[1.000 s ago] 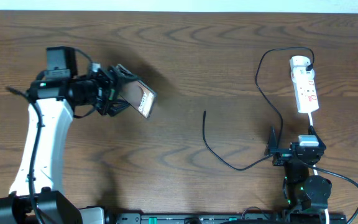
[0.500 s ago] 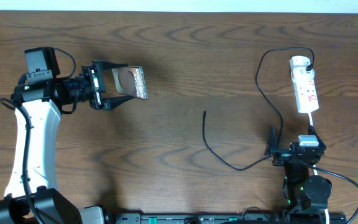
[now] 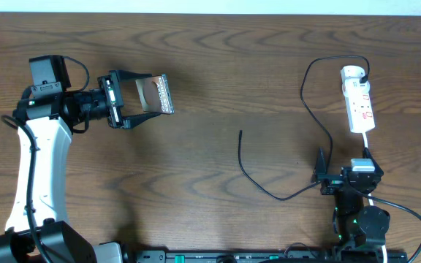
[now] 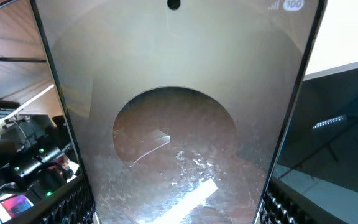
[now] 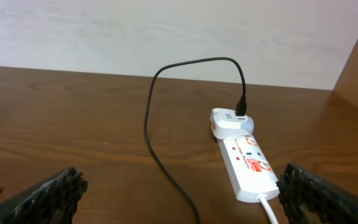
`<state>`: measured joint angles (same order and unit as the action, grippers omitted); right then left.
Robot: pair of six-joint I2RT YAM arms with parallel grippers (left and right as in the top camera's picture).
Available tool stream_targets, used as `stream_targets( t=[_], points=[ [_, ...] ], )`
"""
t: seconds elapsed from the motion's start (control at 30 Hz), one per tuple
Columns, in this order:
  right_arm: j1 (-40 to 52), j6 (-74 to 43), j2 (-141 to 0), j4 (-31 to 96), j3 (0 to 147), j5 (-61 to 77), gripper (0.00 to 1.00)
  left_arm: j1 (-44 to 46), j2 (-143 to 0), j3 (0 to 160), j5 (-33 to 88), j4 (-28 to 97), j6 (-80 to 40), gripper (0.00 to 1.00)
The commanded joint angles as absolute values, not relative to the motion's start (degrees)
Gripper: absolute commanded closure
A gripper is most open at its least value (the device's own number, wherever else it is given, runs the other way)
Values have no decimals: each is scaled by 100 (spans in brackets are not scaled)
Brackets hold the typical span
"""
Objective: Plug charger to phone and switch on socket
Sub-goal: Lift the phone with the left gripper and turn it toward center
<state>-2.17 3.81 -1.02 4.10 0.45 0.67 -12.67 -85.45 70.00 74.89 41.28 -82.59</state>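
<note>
While the left gripper (image 3: 150,96) is clamping the glossy tan rectangular phone (image 3: 158,93), the right gripper (image 5: 182,202) is sitting wide open, empty.

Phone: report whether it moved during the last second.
Yes. The flat, glossy tan phone shifted up-frame and leftward, away from the unmoved thin black cable tip.

I can read one thing only: on the glossy grey-tan phone (image 4: 173,93) filling my left wrist view, a tiny "100" badge sits at one o'clock, beside signal bars. Red markings on the elongated white power strip (image 5: 248,165) are too small to read.
</note>
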Motion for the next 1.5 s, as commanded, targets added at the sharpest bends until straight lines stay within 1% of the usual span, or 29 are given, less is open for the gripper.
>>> stream_targets(
  t=[0.0, 0.2, 0.33, 0.47, 0.73, 0.87, 0.97, 1.07, 1.23, 1.37, 1.47],
  points=[
    [-145, 436, -86, 429, 32, 102, 1, -1295, -8455, 7085, 7789, 4071, -8350, 93],
    [-145, 436, -86, 429, 32, 102, 1, -1295, -8455, 7085, 7452, 3859, -8337, 93],
    [-145, 436, -89, 429, 32, 102, 1, -1295, -8455, 7085, 6619, 3634, -7693, 93],
    [-145, 436, -89, 429, 32, 99, 1, -1271, -8455, 7085, 5693, 3684, -6657, 93],
    [-145, 436, -89, 429, 32, 102, 1, -974, -8455, 7083, 3470, 4276, -5288, 92],
    [-145, 436, -89, 429, 32, 102, 1, -735, -8455, 7083, 2257, 4628, -5100, 93],
    [-145, 436, -89, 429, 32, 99, 1, -548, -8455, 7083, 1573, 4803, -5050, 93],
    [-145, 436, -89, 429, 32, 102, 1, -395, -8455, 7083, 1280, 4869, -5037, 93],
    [-145, 432, -89, 364, 32, -1, 1, -246, -8455, 7083, 1238, 4906, -5039, 93],
    [-145, -200, -89, 8, 45, 340, 1, -244, -8455, 7083, 1238, 4923, -5039, 93],
    [-145, -285, -123, 56, 320, 360, 1, -244, -8455, 7083, 1238, 4912, -5039, 93]
  ],
)
